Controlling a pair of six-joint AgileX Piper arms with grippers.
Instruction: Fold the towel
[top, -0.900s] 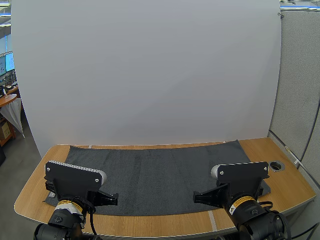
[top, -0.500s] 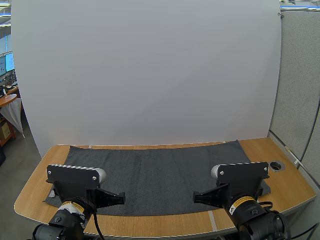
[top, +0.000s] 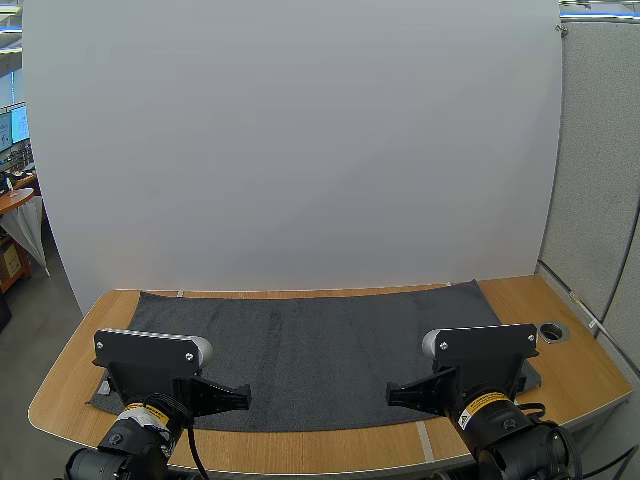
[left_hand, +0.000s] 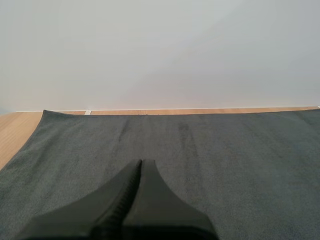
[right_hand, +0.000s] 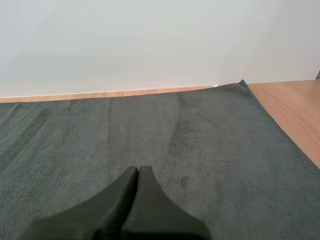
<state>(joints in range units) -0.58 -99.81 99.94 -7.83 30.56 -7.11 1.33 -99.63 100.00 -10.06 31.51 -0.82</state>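
Note:
A dark grey towel (top: 310, 350) lies spread flat across the wooden table (top: 565, 385), its long side running left to right. My left gripper (top: 240, 397) hovers over the towel's near left part, fingers shut into one dark wedge (left_hand: 139, 167). Over the near right part my right gripper (top: 392, 396) is shut the same way (right_hand: 137, 172). Both wrist views show the towel (left_hand: 200, 155) (right_hand: 150, 140) reaching back to a strip of bare wood by the white wall, with nothing held in either gripper.
A round metal cable port (top: 551, 330) is set in the table at the right, just past the towel's edge. A white panel (top: 300, 150) stands along the table's far edge. Bare wood shows at the left end (top: 70, 385) and along the front.
My left arm has shifted slightly right, its fingertips now farther over the towel. The right arm and the towel have not moved.

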